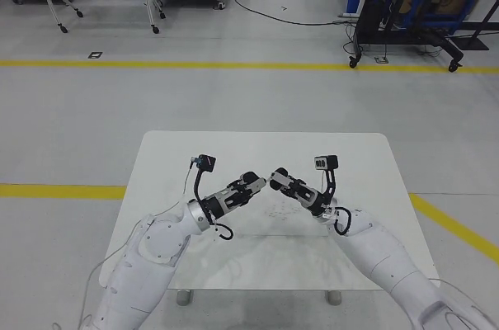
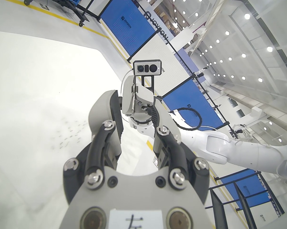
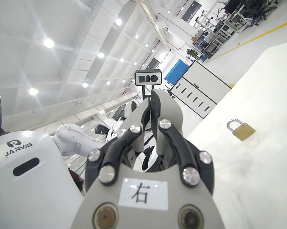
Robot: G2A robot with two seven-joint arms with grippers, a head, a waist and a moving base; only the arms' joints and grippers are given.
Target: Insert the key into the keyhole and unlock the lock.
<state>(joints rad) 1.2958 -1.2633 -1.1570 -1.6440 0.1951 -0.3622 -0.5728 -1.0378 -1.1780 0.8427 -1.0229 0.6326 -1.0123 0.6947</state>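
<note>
Nearest, left pincer (image 2: 135, 101): you have its fingers partly open and holding nothing, with the tips of the right pincer (image 3: 153, 97) lying between them, contact not discernible. Right pincer: fingers pressed together, and you cannot tell whether a key sits in the pinch. Farthest, padlock (image 3: 241, 129): flat on the worktop (image 3: 265, 84), below and to one side of the right pincer, well apart from it, shackle apparently seated, long axis aslant to the fingers; the left arm looks the nearer.
</note>
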